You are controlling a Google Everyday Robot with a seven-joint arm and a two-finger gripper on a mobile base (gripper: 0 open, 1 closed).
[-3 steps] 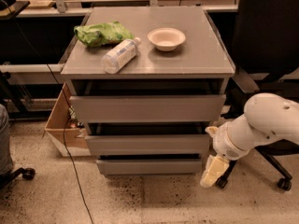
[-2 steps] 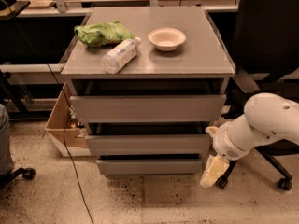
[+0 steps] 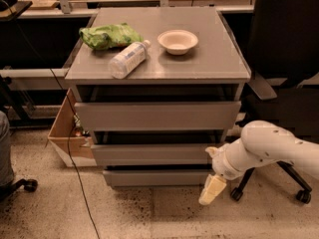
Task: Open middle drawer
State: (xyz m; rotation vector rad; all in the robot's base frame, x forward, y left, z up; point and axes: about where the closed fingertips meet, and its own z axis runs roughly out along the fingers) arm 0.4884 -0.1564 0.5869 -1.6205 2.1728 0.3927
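The grey cabinet (image 3: 234, 76) stands in the middle of the view with three drawers. The middle drawer (image 3: 149, 154) has a plain flat front and stands a little proud of the frame, with a dark gap above it. The top drawer (image 3: 157, 115) sits above it and the lowest drawer (image 3: 154, 177) below. My gripper (image 3: 212, 189) hangs at the end of the white arm (image 3: 269, 151), low at the cabinet's right front corner, beside the lowest drawer's right end and just below the middle drawer's right end.
On the cabinet top lie a green bag (image 3: 107, 35), a clear plastic bottle (image 3: 127, 59) on its side and a white bowl (image 3: 177, 41). An open cardboard box (image 3: 67, 131) stands on the floor at left. A black office chair (image 3: 284, 59) stands at right.
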